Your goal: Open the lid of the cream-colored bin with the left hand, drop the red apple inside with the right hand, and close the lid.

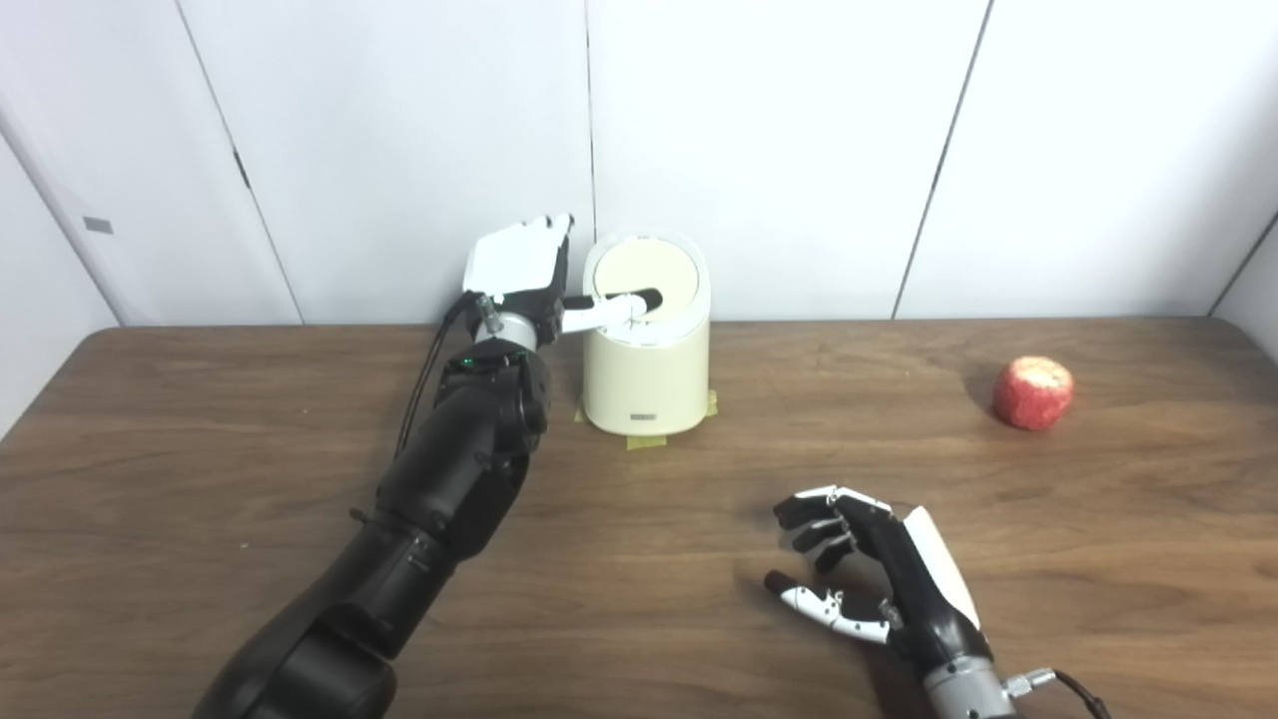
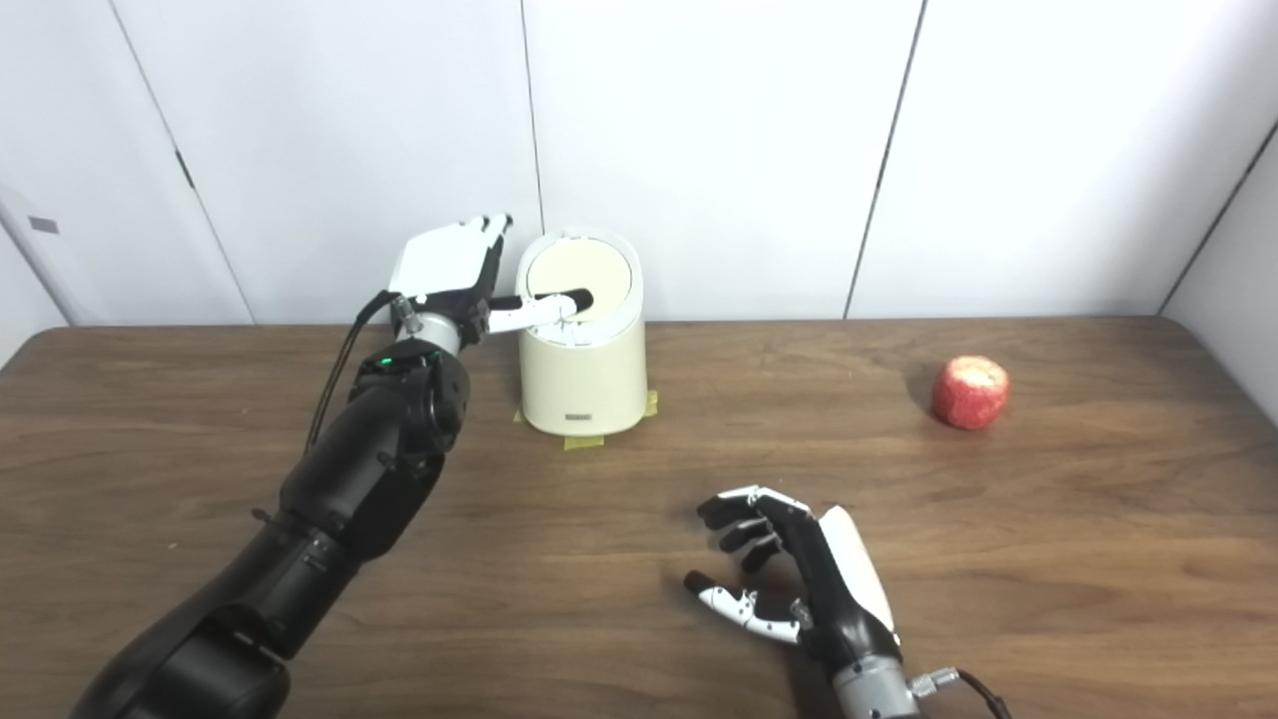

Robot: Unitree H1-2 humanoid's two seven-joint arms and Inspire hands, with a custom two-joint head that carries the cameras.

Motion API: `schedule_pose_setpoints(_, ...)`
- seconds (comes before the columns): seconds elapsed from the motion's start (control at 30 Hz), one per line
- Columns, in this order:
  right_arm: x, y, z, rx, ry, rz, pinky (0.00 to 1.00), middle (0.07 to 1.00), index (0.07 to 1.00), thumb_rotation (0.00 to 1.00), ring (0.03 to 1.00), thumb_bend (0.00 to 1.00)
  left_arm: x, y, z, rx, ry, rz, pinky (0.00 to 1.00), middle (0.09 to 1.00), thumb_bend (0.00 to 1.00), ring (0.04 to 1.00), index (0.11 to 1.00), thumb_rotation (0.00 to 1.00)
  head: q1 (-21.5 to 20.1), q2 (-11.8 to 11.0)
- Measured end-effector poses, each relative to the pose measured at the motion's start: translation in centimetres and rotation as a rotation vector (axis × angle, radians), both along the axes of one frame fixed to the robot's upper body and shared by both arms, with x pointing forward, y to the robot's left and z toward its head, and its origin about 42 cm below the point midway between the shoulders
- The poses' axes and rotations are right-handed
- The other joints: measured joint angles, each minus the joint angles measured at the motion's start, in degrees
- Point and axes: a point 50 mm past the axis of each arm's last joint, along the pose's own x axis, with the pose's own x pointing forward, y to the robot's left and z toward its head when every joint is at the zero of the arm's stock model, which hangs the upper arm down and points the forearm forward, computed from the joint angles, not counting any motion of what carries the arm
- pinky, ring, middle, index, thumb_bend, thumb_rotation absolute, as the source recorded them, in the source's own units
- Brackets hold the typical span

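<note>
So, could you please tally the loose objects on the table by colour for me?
Cream: 1, the bin, lid closed
Red: 1, the apple
Yellow: 3 visible tape bits at the bin's base
Total: 5

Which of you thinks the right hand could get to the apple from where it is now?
Probably yes. The right hand is open and holds nothing, and only bare table lies between it and the apple.
</note>
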Motion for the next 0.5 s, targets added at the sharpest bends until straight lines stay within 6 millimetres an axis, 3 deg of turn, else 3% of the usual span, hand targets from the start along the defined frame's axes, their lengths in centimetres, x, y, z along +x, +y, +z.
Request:
schedule_pose_setpoints(0.17, 0.0, 0.0, 0.0, -0.004, 0.000, 0.000, 0.46, 0.632, 0.613, 0.00, 0.573, 0.34, 0.2, -0.9, 1.3, 0.036, -0.057, -0.025, 1.00, 1.000, 1.00, 1.000, 1.000, 0.22, 0.0, 0.0)
schedule_pose_setpoints(0.27, 0.0, 0.0, 0.0, -0.004, 0.002, 0.001, 0.46, 0.632, 0.615, 0.00, 0.569, 0.34, 0.1, -1.0, 1.3, 0.043, -0.070, -0.027, 1.00, 1.000, 1.00, 1.000, 1.000, 0.28, 0.0, 0.0)
schedule_pose_setpoints(0.3, 0.0, 0.0, 0.0, -0.005, 0.002, 0.000, 0.45, 0.630, 0.615, 0.00, 0.566, 0.34, 0.1, -0.9, 1.3, 0.044, -0.070, -0.026, 1.00, 1.000, 0.98, 1.000, 1.000, 0.44, 0.0, 0.0)
schedule_pose_setpoints(0.33, 0.0, 0.0, 0.0, -0.006, 0.002, 0.000, 0.45, 0.626, 0.615, 0.00, 0.562, 0.34, 0.2, -0.8, 1.3, 0.043, -0.068, -0.024, 1.00, 1.000, 0.88, 1.000, 1.000, 0.71, 0.1, -0.1)
schedule_pose_setpoints(0.37, 0.0, 0.0, 0.0, -0.007, 0.002, 0.000, 0.44, 0.625, 0.616, 0.00, 0.560, 0.34, 0.2, -0.7, 1.2, 0.038, -0.061, -0.022, 1.00, 1.000, 0.83, 1.000, 1.000, 0.85, 0.1, -0.1)
schedule_pose_setpoints(0.4, 0.0, 0.0, 0.1, -0.007, 0.002, 0.001, 0.45, 0.629, 0.616, 0.00, 0.566, 0.34, 0.2, -0.6, 1.0, 0.026, -0.049, -0.017, 1.00, 1.000, 0.78, 1.000, 1.000, 0.94, 0.2, -0.1)
schedule_pose_setpoints(0.5, 0.0, 0.0, 0.1, -0.008, 0.002, 0.004, 0.45, 0.628, 0.614, 0.00, 0.564, 0.34, -0.1, 0.0, -0.1, -0.005, -0.011, -0.006, 1.00, 1.000, 0.76, 1.000, 1.000, 0.99, 0.1, -0.1)
